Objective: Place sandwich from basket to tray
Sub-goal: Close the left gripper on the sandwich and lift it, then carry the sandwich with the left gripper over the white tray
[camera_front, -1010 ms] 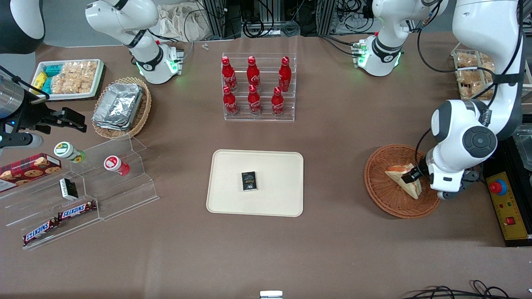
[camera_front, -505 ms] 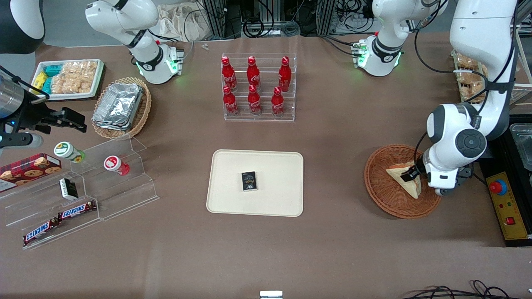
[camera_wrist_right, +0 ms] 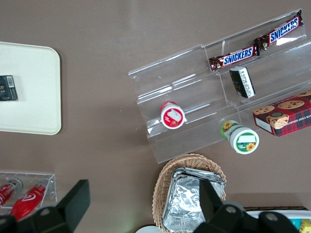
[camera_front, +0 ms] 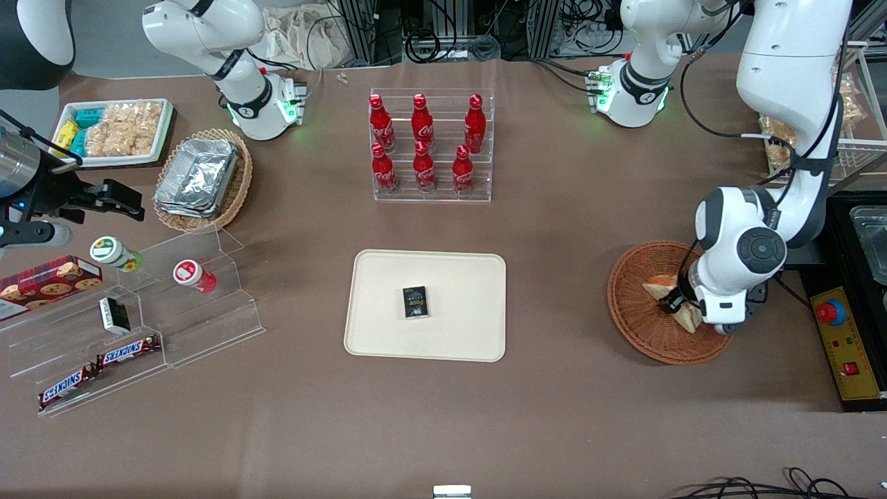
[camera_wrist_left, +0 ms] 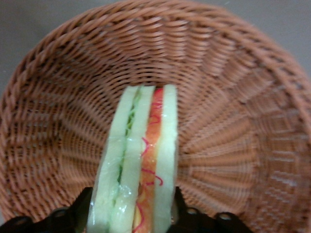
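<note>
The hand is now set farther in over the basket than a second ago, toward the tray. More of the sandwich is covered by the wrist, its fingers flanking the wedge.

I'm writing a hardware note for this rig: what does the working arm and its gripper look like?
The left arm has glossy white rounded shells, dark grey bands at its joints and a dark round cap on the wrist. A black cable loops alongside it. The gripper has black fingers.
</note>
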You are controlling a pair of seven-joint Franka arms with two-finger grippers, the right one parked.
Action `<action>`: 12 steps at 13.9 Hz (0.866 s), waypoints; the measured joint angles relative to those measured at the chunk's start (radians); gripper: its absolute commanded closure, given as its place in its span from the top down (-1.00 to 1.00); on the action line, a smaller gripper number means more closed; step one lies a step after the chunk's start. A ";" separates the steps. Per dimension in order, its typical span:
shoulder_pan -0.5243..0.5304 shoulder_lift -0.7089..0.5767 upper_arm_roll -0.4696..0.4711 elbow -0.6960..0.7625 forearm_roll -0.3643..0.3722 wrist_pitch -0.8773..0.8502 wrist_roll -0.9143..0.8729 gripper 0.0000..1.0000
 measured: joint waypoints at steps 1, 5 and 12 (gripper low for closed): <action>-0.010 0.002 0.000 0.007 0.000 -0.001 -0.010 -1.00; -0.020 -0.006 -0.002 0.049 0.001 -0.064 0.023 -1.00; -0.024 -0.044 -0.187 0.666 -0.052 -0.769 0.198 -1.00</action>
